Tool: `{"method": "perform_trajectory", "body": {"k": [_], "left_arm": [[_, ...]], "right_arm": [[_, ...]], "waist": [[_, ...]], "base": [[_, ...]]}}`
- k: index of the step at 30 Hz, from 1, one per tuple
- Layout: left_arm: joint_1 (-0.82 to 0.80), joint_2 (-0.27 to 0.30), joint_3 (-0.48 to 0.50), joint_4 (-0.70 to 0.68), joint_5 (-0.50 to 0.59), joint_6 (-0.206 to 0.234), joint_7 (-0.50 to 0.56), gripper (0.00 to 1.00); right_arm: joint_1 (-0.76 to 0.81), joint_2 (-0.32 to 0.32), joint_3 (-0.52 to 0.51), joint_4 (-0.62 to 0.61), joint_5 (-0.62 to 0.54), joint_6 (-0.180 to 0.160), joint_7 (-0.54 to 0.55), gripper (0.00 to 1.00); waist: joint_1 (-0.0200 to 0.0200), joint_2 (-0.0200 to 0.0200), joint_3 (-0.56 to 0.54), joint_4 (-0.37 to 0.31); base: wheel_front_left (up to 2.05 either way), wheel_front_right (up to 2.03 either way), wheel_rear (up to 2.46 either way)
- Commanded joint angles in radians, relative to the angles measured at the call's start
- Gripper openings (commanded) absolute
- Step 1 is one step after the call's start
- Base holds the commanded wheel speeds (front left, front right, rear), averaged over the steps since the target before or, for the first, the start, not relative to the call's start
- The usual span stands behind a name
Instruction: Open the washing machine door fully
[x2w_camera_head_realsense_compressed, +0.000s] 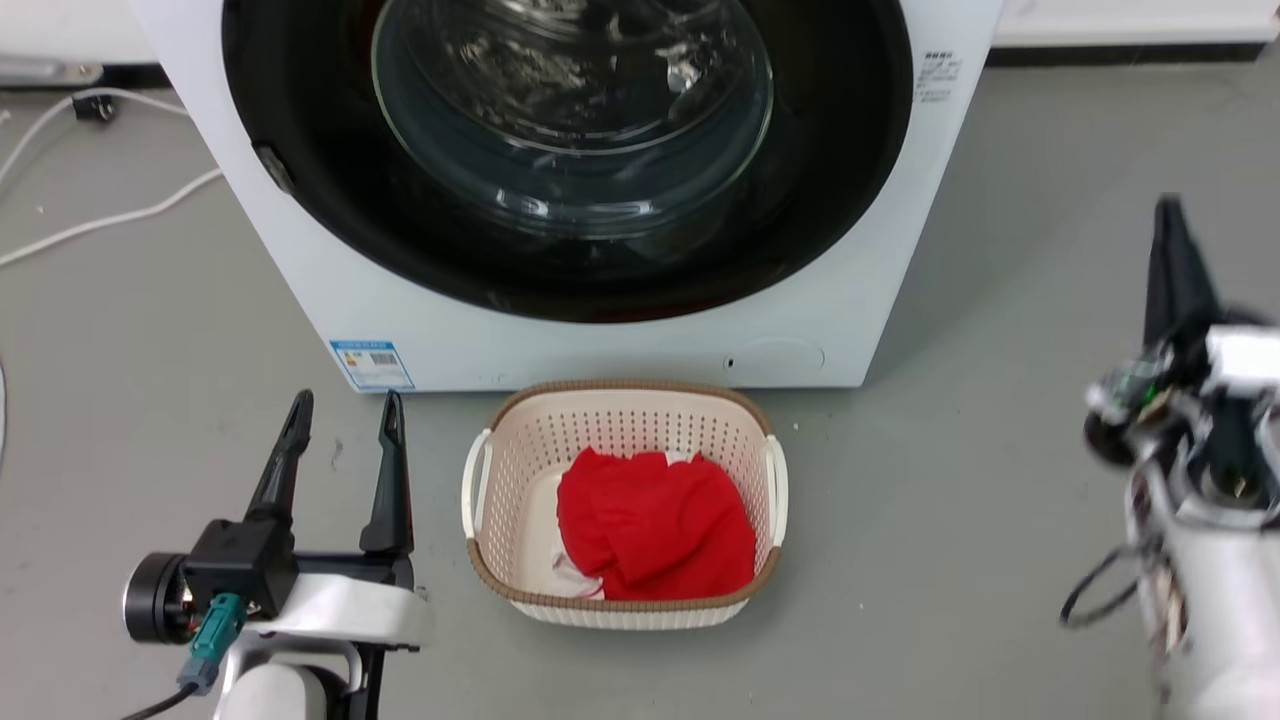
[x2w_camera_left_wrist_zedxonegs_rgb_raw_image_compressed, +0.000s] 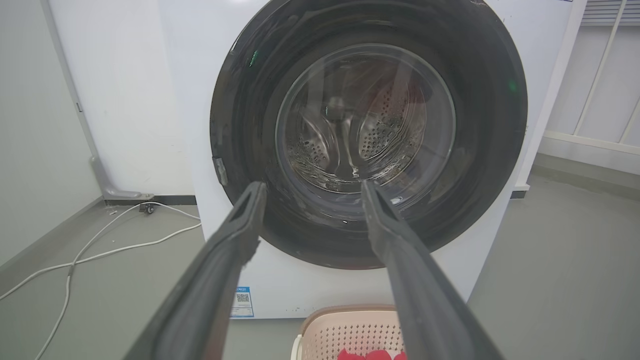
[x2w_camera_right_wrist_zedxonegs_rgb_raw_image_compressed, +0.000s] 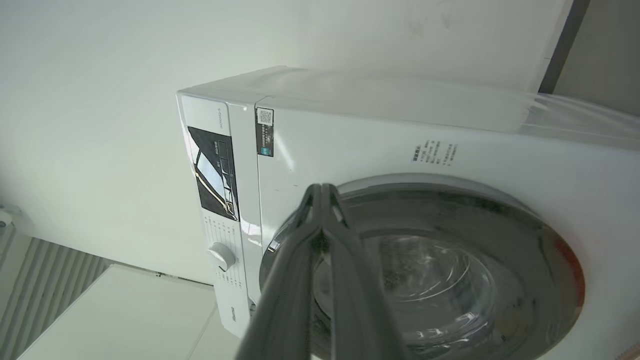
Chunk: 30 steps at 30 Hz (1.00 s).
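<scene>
**Clerk:** Item one?

**Checker:** Washing machine door (x2w_camera_head_realsense_compressed: 570, 160): round glossy black disc, clear glass bowl at centre. It lies flat against the front of the washing machine (x2w_camera_head_realsense_compressed: 620, 350), covering most of its width.

**Clerk:** On the machine itself?

**Checker:** White box. Blue sticker (x2w_camera_head_realsense_compressed: 371, 364) low on the front at the left, small round flap (x2w_camera_head_realsense_compressed: 775, 356) low at the right. In the right wrist view, a white knob (x2w_camera_right_wrist_zedxonegs_rgb_raw_image_compressed: 221, 256) beside a dark panel.

**Clerk:** In front of it?

**Checker:** One pale perforated basket (x2w_camera_head_realsense_compressed: 625, 400) with a brown rim, on the grey floor (x2w_camera_head_realsense_compressed: 1000, 250) just beside the machine's base. Red cloth (x2w_camera_head_realsense_compressed: 655, 540) inside.

**Clerk:** Grippers?

**Checker:** Left gripper (x2w_camera_head_realsense_compressed: 346, 400): fingers spread wide, nothing between them, left of the basket and apart from the machine, pointing toward the door. Right gripper (x2w_camera_head_realsense_compressed: 1168, 205): fingers pressed together at the tips, gripping nothing, off to the machine's right and well apart from the door.

**Clerk:** Sundries?

**Checker:** White cable (x2w_camera_head_realsense_compressed: 110, 215) on the floor, left of the machine.
</scene>
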Motion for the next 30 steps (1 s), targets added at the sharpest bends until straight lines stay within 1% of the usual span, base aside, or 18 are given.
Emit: {"method": "perform_trajectory", "body": {"k": [1, 4, 9, 15, 20, 21, 23, 25, 30], "left_arm": [[-0.018, -0.001, 0.002, -0.005, -0.003, 0.001, -0.002, 1.0], [-0.038, -0.001, 0.002, -0.012, -0.007, -0.001, -0.002, 1.0], [-0.074, -0.002, 0.001, -0.02, -0.008, -0.004, -0.002, 1.0], [-0.115, -0.002, 0.002, -0.038, -0.005, -0.007, -0.002, 1.0], [-0.154, -0.002, -0.001, -0.054, -0.006, -0.006, -0.002, 1.0], [-0.175, -0.002, -0.004, -0.06, -0.008, -0.006, -0.002, 1.0], [-0.185, -0.002, -0.005, -0.064, -0.008, -0.006, -0.002, 1.0], [-0.194, -0.002, -0.007, -0.069, -0.009, -0.004, -0.002, 1.0], [-0.21, -0.002, -0.015, -0.078, -0.013, 0.002, -0.002, 1.0]], "right_arm": [[-0.053, -0.02, -0.002, 0.028, 0.01, 0.0, 0.02, 0.0], [-0.173, -0.057, -0.006, 0.117, 0.031, 0.0, 0.061, 0.0], [-0.391, -0.132, 0.019, 0.291, 0.013, 0.0, 0.122, 0.0], [-0.674, -0.192, 0.096, 0.502, -0.05, 0.0, 0.23, 0.0], [-0.885, -0.198, 0.175, 0.647, -0.117, 0.0, 0.355, 0.0], [-0.986, -0.186, 0.23, 0.711, -0.164, 0.0, 0.433, 0.0], [-1.043, -0.177, 0.256, 0.749, -0.188, 0.0, 0.486, 0.0], [-1.092, -0.171, 0.288, 0.783, -0.222, 0.0, 0.521, 0.0], [-1.183, -0.14, 0.336, 0.847, -0.281, 0.0, 0.553, 0.0]], "waist": [[0.0, 0.0, 0.025, 0.003], [0.0, 0.0, 0.057, 0.008], [0.0, 0.0, 0.111, 0.021], [0.0, 0.0, 0.185, 0.034], [0.0, 0.0, 0.246, 0.045], [0.0, 0.0, 0.277, 0.052], [0.0, 0.0, 0.295, 0.055], [0.0, 0.0, 0.312, 0.057], [0.0, 0.0, 0.353, 0.064]], "base": [[0.0, 0.0, 0.0], [0.0, 0.0, 0.0], [0.0, 0.0, 0.0], [0.0, 0.0, 0.0], [0.0, 0.0, 0.0], [0.0, 0.0, 0.0], [0.0, 0.0, 0.0], [0.0, 0.0, 0.0], [0.0, 0.0, 0.0]]}}
